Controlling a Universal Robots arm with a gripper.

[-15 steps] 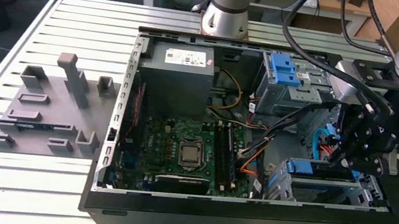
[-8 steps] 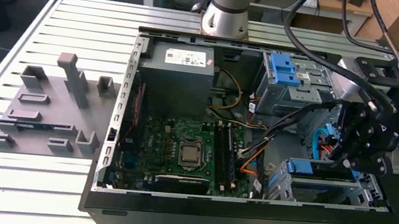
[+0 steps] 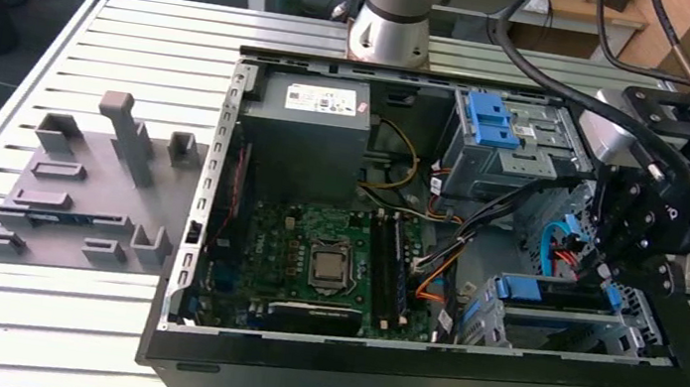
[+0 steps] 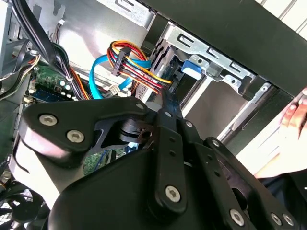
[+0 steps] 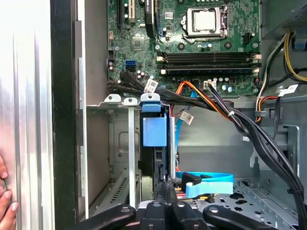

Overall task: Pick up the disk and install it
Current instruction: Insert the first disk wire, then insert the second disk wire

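Note:
The disk point(image 3: 552, 293) sits edge-up in the metal drive cage point(image 3: 627, 331) at the front corner of the open computer case, on the exterior view's right. Its blue carrier point(image 5: 154, 130) shows in the first wrist view, and the carrier's tab point(image 4: 192, 67) shows in the second wrist view. My gripper point(image 3: 601, 277) hangs directly over the cage. In both wrist views its fingers are together, with the tips point(image 5: 165, 186) at the disk's rear edge, beside the red and yellow cable plug point(image 4: 120, 52). I cannot tell whether the tips touch the disk.
A grey power supply point(image 3: 303, 138), a motherboard point(image 3: 323, 261) and a blue latch bracket point(image 3: 494, 123) lie inside the case. Loose cables, one a blue ribbon point(image 5: 206, 182), crowd the cage. A person's hand point(image 5: 5, 191) rests outside the case wall. A grey fixture plate point(image 3: 92, 190) lies on the table.

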